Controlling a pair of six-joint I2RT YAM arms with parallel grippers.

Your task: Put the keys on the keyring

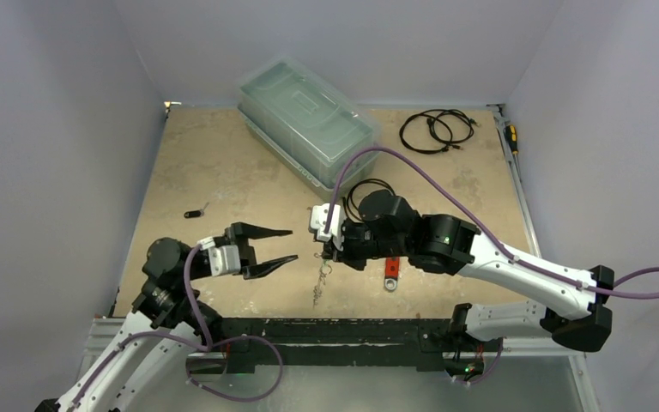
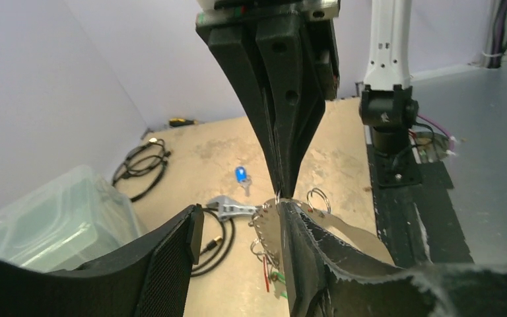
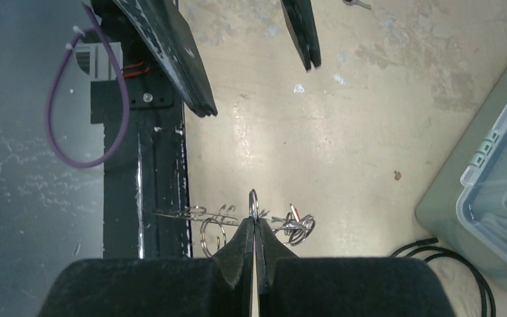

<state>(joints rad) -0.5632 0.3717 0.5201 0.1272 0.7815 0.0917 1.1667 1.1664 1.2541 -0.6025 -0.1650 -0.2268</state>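
Right hand: closed, pinching the keyring at its top, the ring hanging below the fingertips over the surface near its front edge. Left hand: open, gripping nothing, just beside the keyring. Blue-tagged key: lying loose on the surface beyond it.

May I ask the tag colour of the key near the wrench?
The key is blue-tagged; left wrist view.
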